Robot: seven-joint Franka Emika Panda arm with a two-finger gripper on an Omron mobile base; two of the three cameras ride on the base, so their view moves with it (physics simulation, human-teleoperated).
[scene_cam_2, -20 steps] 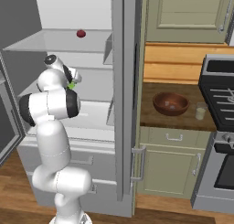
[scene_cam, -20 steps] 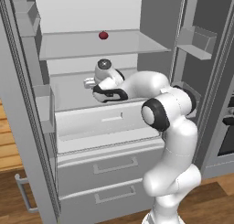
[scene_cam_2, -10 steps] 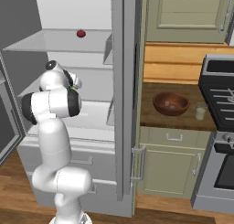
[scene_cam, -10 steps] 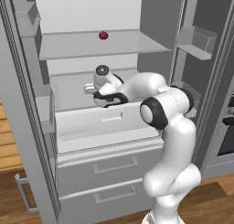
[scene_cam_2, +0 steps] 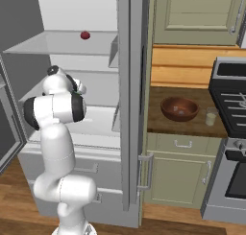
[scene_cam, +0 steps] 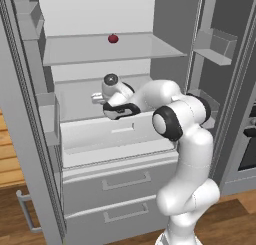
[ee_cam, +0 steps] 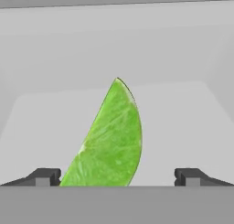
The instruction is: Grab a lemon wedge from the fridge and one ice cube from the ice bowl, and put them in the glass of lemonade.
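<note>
End effector [ee_cam: 117, 176] spread wide either side of the lemon wedge [ee_cam: 109, 141] mid-shelf in the fridge [scene_cam: 125, 139], walls well clear

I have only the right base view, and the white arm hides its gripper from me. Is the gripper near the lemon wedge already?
Observer: Yes. In the hand view the small yellow-green lemon wedge stands on edge between the two dark fingertips of the gripper.
Operator: Are the jaws shut on it?
Observer: No, they stand wide open, with a gap on each side of the wedge.
Operator: Which level of the tall grey fridge is that?
Observer: The left base view shows the gripper over the white middle shelf, below the glass shelf with the small red round fruit.
</note>
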